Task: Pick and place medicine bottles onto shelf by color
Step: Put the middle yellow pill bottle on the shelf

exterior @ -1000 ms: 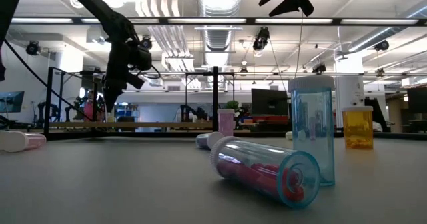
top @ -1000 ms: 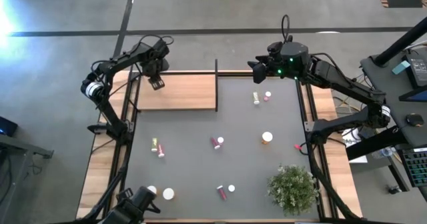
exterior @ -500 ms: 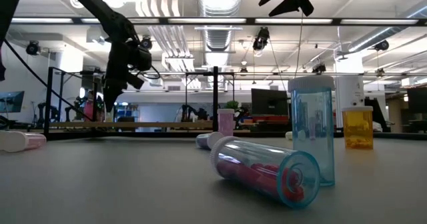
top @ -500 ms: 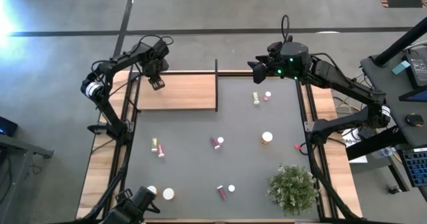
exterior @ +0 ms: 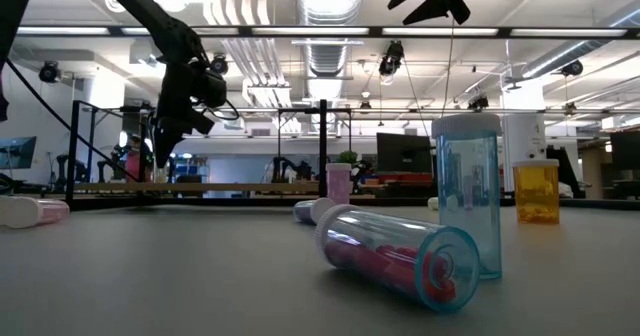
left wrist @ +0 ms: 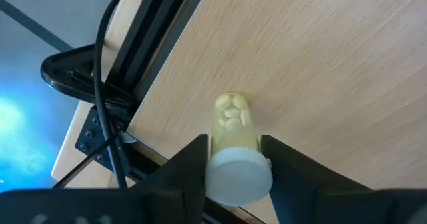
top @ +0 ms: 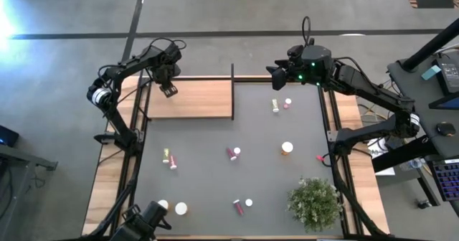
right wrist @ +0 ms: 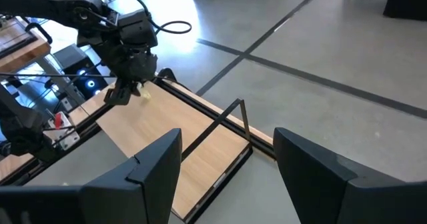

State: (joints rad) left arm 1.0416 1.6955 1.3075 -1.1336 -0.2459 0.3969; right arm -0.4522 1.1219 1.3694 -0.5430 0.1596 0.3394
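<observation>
Yellow-green medicine bottle (left wrist: 233,141), white cap (left wrist: 239,176) toward the wrist camera, is sitting between the left gripper's (left wrist: 233,159) two dark fingers over the light-wood shelf (top: 201,99), near the shelf's left edge. In the left wrist view the fingers are flanking the bottle closely; whether they are pressing it or standing just off it, I cannot tell. Pale tablets are showing through the bottle's body.

Right gripper (right wrist: 227,161) is hovering open and empty above the table's far right side, looking toward the shelf.

Other bottles are lying scattered on the dark grey tabletop (top: 208,162): an orange bottle (top: 287,148) standing right of centre, a pink bottle (top: 233,153) near the middle, another pair (top: 168,157) at left. A bushy green plant (top: 314,202) is sitting in the near right corner.
</observation>
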